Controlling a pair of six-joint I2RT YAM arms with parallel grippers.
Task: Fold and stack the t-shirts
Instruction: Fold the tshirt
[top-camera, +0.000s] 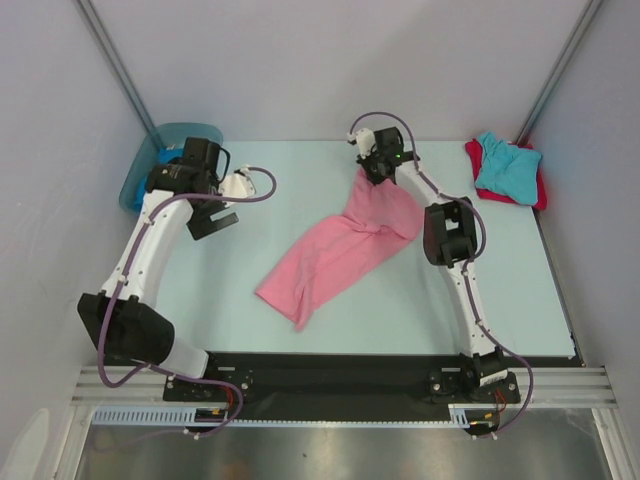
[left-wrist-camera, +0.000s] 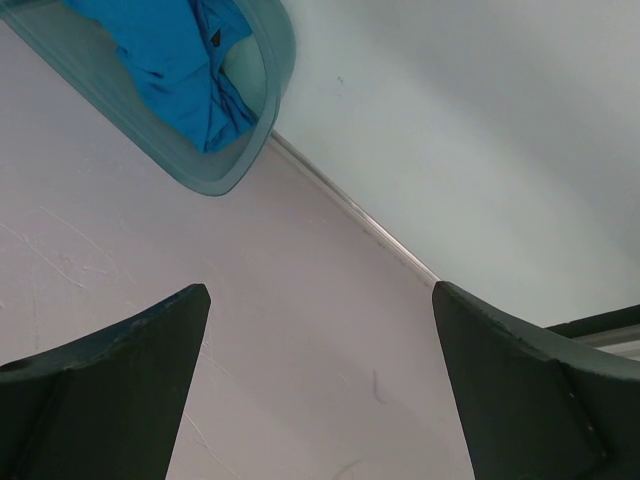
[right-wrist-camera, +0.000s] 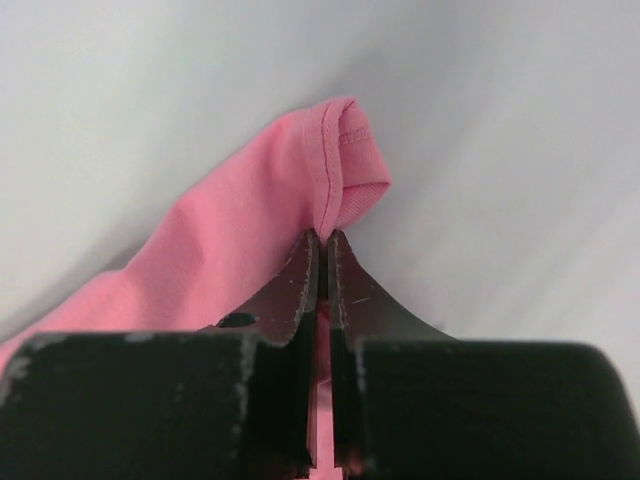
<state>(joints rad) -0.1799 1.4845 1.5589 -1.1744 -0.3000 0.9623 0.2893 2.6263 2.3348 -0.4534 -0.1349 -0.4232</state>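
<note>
1. Pink cloth front and centre: the pink t-shirt stretches in a long rumpled diagonal across the middle of the surface.
2. The right claw is pressed together on a hemmed edge of that shirt. The cloth is bunched and folded over just above the tips.
3. From above, the shirt drapes from that claw at the far side down towards the near left. Its lower end lies flat on the surface.
4. The left claw is spread wide with nothing between its fingers. It hangs above the far-left part of the surface, well apart from the pink shirt.
5. Just beyond it, the blue-green tub sits in the far-left corner with the royal blue t-shirt crumpled inside.
6. Over in the far-right corner, the turquoise t-shirt lies on top of the red t-shirt, with red peeking out at the edges.
</note>
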